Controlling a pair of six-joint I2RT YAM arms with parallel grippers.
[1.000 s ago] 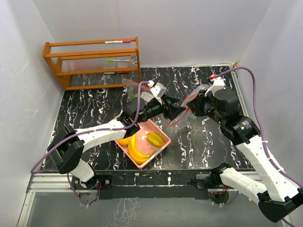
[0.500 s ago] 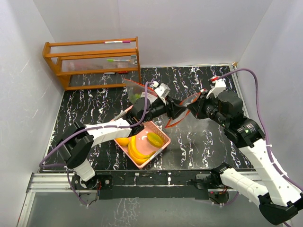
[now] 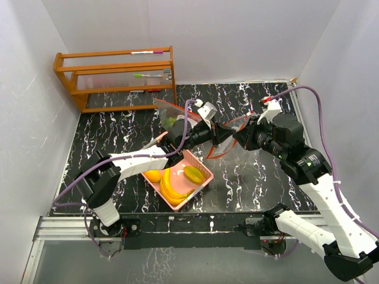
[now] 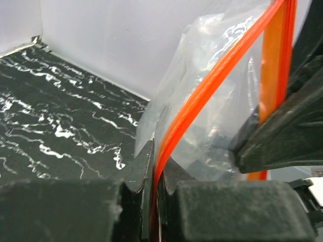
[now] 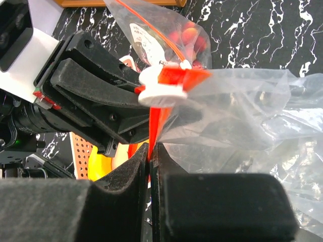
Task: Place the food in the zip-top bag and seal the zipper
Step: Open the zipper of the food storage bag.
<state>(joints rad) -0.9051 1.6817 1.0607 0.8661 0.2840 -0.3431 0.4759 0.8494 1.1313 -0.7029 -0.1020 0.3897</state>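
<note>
Zip-top bag [image 3: 173, 113] aloft over the middle of the table [image 3: 118, 127], with nothing inside. Orange zipper strip [image 4: 202, 96] pinched by left gripper [image 4: 154, 169] and right gripper [image 5: 150, 151], both clenched on it, close to the white slider [image 5: 160, 92]. Banana bunch [image 3: 169, 188] and mango [image 3: 193, 173] lying in the pink basket [image 3: 207, 176], by the table's near edge.

Looking at a black marbled table [image 3: 118, 121], bearing a wooden rack [image 3: 115, 80] in the far left corner, seemingly touching the back wall, and a pink basket [image 3: 198, 190] sitting near the front edge, holding bananas [image 3: 169, 188].
</note>
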